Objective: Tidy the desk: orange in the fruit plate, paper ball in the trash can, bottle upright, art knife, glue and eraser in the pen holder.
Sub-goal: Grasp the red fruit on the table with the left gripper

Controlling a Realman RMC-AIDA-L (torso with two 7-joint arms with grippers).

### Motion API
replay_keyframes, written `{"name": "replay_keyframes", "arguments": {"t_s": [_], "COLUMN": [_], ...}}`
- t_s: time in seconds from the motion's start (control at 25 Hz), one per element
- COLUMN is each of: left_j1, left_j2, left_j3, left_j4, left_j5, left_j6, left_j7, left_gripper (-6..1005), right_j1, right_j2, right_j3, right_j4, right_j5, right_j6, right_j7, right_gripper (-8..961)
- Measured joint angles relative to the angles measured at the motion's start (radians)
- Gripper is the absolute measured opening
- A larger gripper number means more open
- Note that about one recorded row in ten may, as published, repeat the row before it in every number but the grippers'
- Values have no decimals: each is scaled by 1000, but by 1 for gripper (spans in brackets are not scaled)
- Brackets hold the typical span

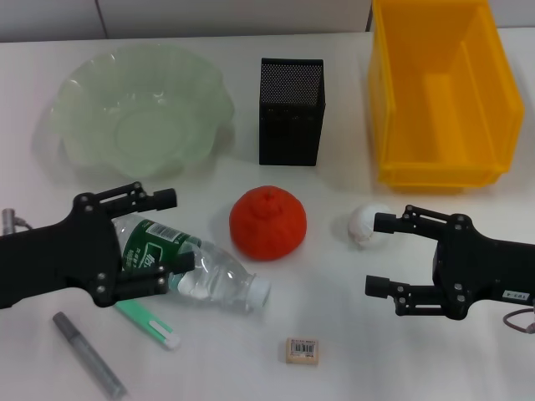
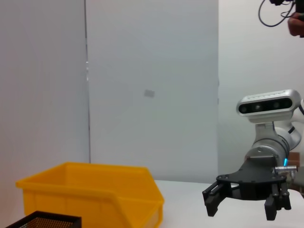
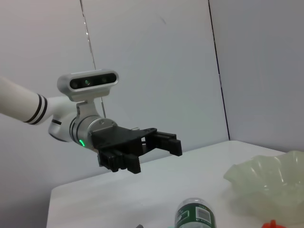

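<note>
Nearest row: the small beige rectangular eraser [image 1: 302, 350] with its barcode label lies nearer the robot than both claws, between them; the slim grey metallic art knife [image 1: 89, 354] and the slim mint-green glue stick [image 1: 148, 324] lie just below the left claw.
Left claw: the black left gripper [image 1: 165, 241] hangs over the lying bottle, its label end between the parted fingers. Jaws wide, nothing held.
Bottle: the clear plastic water bottle [image 1: 201, 269] with a dark green label lies on its side, cap pointing away from the left claw toward the right one.
Right claw: the black right gripper [image 1: 380, 255] is level with the left one, jaws spread wide and empty, fingertips pointing inward.
Paper ball: the small white crumpled paper ball [image 1: 365, 224] sits just beside the right claw's farther fingertip.
Orange: the round red-orange bumpy orange [image 1: 267, 222] rests between the two claws, a little beyond them.
Far row: the black metal-mesh pen holder [image 1: 290, 111] stands beyond the orange; the wide pale-green ruffled fruit plate [image 1: 84, 109] lies beyond the left claw; the bright yellow plastic trash can [image 1: 393, 100] stands beyond the right claw.
Step in hand: probably the start, since nothing is yet put away; the left claw looks set for the bottle.
Next move: likely lower, close on the bottle body, then tip it upright.
</note>
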Motion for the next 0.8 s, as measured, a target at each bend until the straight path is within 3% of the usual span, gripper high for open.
{"name": "replay_keyframes", "arguments": {"t_s": [0.44, 0.6, 0.8], "left_j1": [-53, -134, -233], "left_j2": [-6, -7, -7], "left_j3": [16, 37, 142], "left_j4": [-34, -111, -175], "left_j5": [-10, -13, -24], "left_j6": [-29, -124, -310], "left_j7": [14, 38, 24], "left_gripper": [720, 708, 693], "right_j1": [-3, -22, -63], "right_j2": [0, -1, -6], "right_j3": [-1, 1, 10], "right_j4": [2, 5, 5], "right_j5": [0, 0, 3], "right_j6": [1, 2, 3], "right_j7": [0, 3, 3], "right_gripper": [829, 825, 820]}}
